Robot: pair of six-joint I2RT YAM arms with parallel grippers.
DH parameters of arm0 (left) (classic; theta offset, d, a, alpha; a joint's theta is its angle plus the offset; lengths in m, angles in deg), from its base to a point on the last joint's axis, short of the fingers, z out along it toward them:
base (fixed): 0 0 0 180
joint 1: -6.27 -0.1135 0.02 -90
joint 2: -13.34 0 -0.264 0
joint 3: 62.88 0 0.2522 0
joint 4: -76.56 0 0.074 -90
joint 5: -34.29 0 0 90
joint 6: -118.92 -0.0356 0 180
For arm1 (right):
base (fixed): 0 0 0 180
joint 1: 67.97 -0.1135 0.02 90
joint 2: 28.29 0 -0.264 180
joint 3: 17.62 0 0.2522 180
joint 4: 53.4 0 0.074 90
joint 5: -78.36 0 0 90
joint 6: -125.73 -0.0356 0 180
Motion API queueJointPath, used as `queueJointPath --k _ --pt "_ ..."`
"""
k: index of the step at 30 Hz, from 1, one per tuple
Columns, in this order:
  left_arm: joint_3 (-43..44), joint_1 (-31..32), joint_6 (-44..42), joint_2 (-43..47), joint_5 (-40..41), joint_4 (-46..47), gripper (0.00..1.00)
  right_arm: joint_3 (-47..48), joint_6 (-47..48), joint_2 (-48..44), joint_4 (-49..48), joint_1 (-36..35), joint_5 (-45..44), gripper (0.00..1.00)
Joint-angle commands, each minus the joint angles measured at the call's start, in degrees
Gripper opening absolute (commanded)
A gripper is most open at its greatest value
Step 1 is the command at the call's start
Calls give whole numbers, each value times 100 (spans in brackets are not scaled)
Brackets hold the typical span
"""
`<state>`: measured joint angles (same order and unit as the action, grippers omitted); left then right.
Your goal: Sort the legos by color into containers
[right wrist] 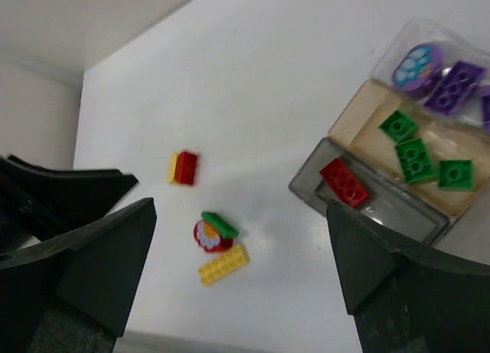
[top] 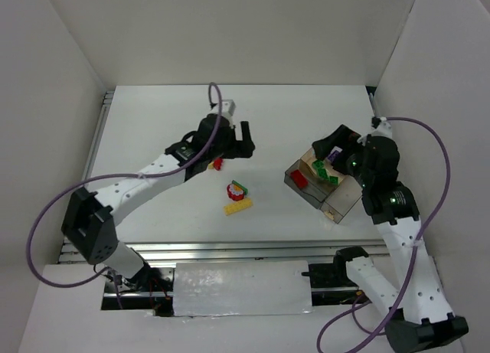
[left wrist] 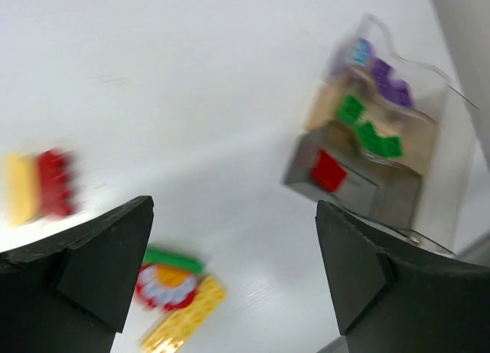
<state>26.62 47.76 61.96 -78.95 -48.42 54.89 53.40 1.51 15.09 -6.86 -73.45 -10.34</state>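
Both my left end effector (left wrist: 233, 206) and my right end effector (right wrist: 239, 207) have their jaws spread wide, and the matte black wedge-shaped fingers grip nothing. The clear, smoky-tinted plastic organizer box (right wrist: 398, 211) sits on the smooth white tabletop (right wrist: 268, 85) near my right end effector, with one red studded brick (right wrist: 344, 182), three green bricks (right wrist: 414, 158) and purple pieces (right wrist: 453, 85) in separate compartments. Loose on the tabletop lie a flat yellow studded plate (right wrist: 223, 264), a round red piece (right wrist: 207, 238) partly covered by a green plate (right wrist: 220, 223), and a red-and-yellow brick pair (right wrist: 184, 168).
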Motion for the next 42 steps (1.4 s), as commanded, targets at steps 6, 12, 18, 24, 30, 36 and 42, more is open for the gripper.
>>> queueJointPath --k 6,12,18,24,30,36,42 --pt "-1939 -335 2118 1335 731 -995 99 207 539 1506 -201 -2113 -745 100" --pt "-2152 -107 3515 1259 983 -1037 100 -100 548 1586 -685 -2344 -464 100" --pt "-1274 209 4790 425 1529 -2004 99 -285 592 1508 -632 -2379 -534 100" --pt "-307 350 5643 -640 1460 -2883 99 -373 635 1314 -570 -2388 -605 100" --pt "274 350 5837 -1238 1468 -3420 98 -469 653 1103 -597 -2406 -517 100" --pt "414 315 5810 -1651 1381 -3367 97 -566 671 936 -711 -2406 -341 99" --pt "485 307 5740 -1906 1319 -3271 89 -619 697 839 -711 -2406 -341 99"
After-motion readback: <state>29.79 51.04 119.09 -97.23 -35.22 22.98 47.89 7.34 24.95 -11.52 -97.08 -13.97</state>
